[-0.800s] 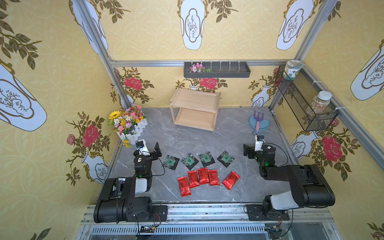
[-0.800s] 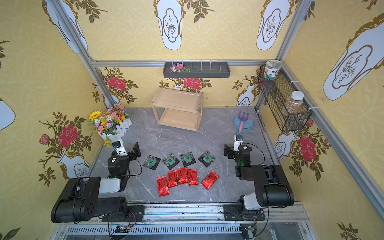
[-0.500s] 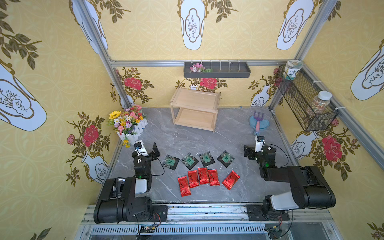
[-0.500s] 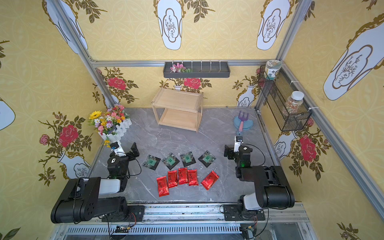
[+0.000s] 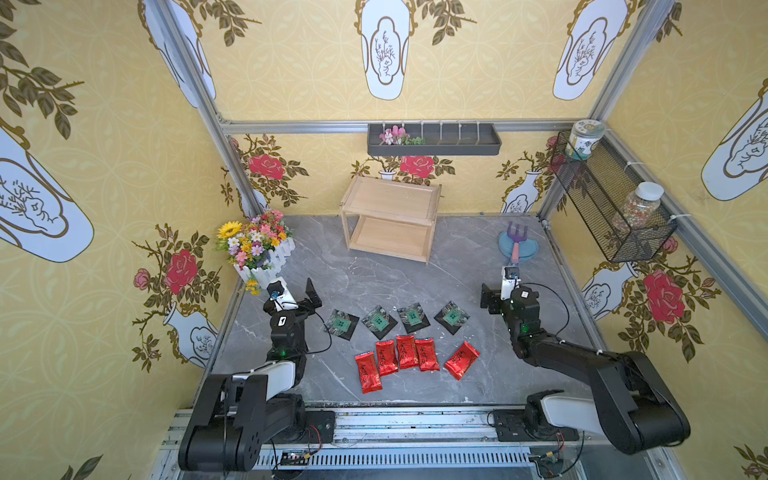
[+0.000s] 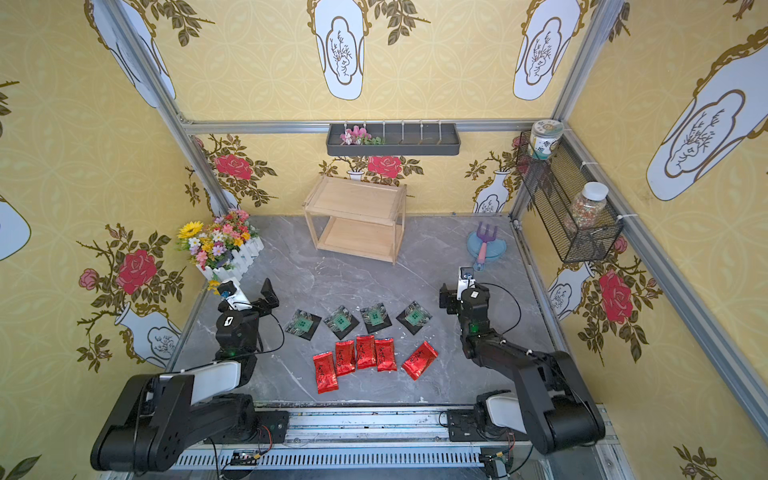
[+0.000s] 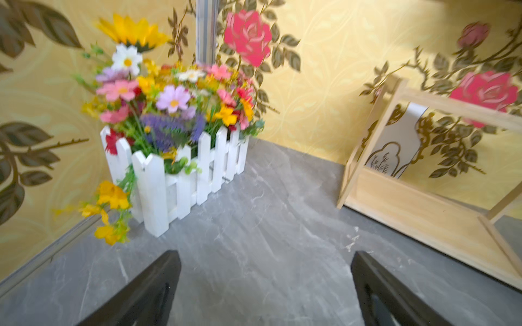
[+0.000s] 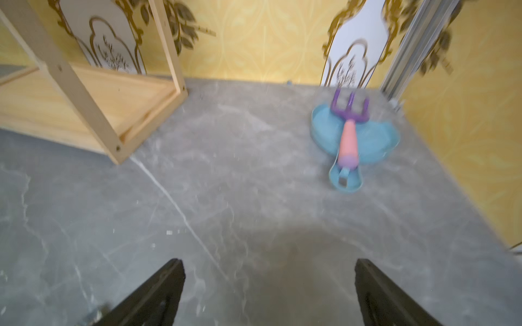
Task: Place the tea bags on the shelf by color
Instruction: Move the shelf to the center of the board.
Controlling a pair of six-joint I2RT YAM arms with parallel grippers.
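I note five red tea bags point(image 5: 407, 352) nearest on the table point(image 5: 374, 282), with four black tea bags point(image 5: 411, 318) just behind. The left gripper point(image 7: 265, 255) and right gripper point(image 8: 268, 261) flank them, jaws wide, gripping nothing. The shelf point(image 5: 390, 198) is farthest.

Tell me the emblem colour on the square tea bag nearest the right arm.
Green, centred on that black square tea bag; it shows best in a top view.
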